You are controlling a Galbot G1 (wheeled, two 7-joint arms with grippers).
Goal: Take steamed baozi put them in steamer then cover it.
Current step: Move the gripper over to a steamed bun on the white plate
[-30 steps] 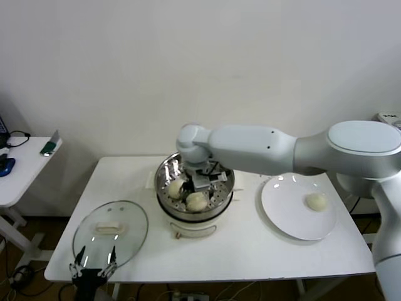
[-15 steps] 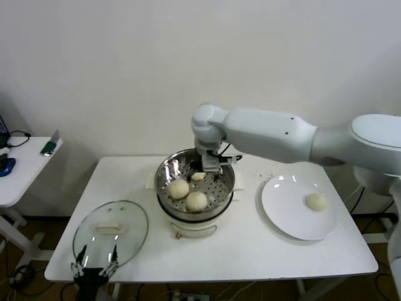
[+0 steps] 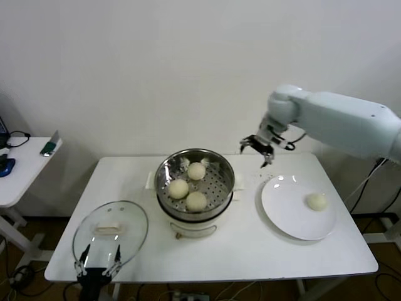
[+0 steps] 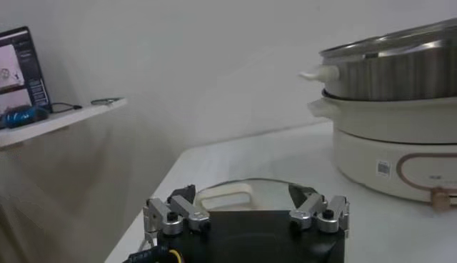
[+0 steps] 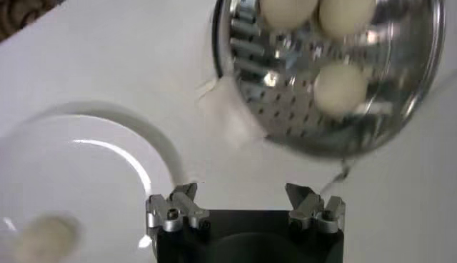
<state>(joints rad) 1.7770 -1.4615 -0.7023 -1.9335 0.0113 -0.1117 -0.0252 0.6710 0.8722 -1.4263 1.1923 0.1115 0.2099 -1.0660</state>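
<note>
The steamer (image 3: 217,185) stands mid-table on its white pot base (image 4: 400,154) and holds three steamed baozi (image 3: 196,170) (image 3: 178,188) (image 3: 196,200). A further baozi (image 3: 316,201) lies on the white plate (image 3: 285,207) to the right. My right gripper (image 3: 258,148) hangs open and empty in the air between steamer and plate. Its wrist view looks down on the steamer (image 5: 285,96), the plate (image 5: 78,179) and that baozi (image 5: 41,239). The cover (image 3: 128,235) lies flat at the front left. My left gripper (image 3: 98,262) waits open at its near edge, facing the bar handle (image 4: 221,198).
A small side table (image 3: 22,172) with a few items stands at the far left. The white table (image 3: 244,248) has bare surface in front of the steamer and between steamer and plate. The wall is close behind.
My right gripper has lifted out of the steamer and swung right towards the plate, leaving a third baozi in the basket. The left arm and the cover have not moved.
</note>
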